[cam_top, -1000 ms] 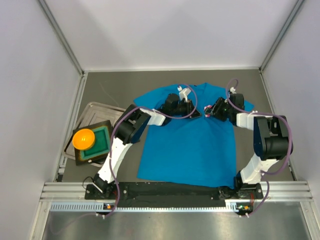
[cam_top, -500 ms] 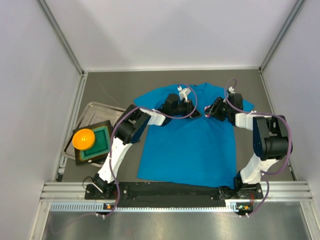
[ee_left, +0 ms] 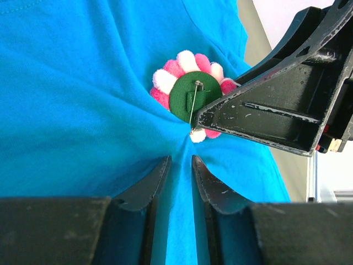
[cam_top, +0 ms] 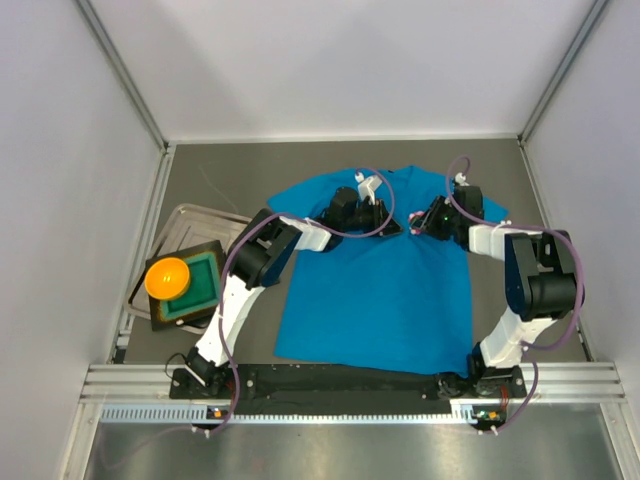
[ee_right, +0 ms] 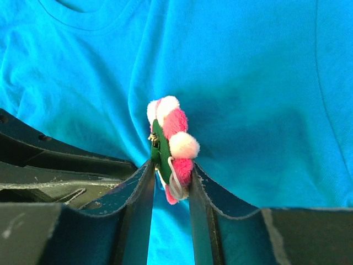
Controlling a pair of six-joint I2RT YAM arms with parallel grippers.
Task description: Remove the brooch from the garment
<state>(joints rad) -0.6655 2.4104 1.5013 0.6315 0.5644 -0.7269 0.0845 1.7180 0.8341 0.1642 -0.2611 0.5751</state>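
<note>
**A:** Where's the brooch (ee_right: 171, 146) at right now?

**B:** Chest of the blue T-shirt (ee_left: 83, 110), tipped up on edge. The right gripper (ee_right: 170, 179) is clamped on its lower rim, and the left gripper (ee_left: 181, 163) is nipping a cloth fold just beside it.

**A:** So just yank it?

**B:** Nah. The pin (ee_left: 193, 107) looks caught in the fabric, so I'd slide it out along the pin's line with the left anchoring, or it'll snag.

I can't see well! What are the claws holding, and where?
The right gripper pinches the brooch by its edge; the left gripper pinches the garment right beside it.
</note>
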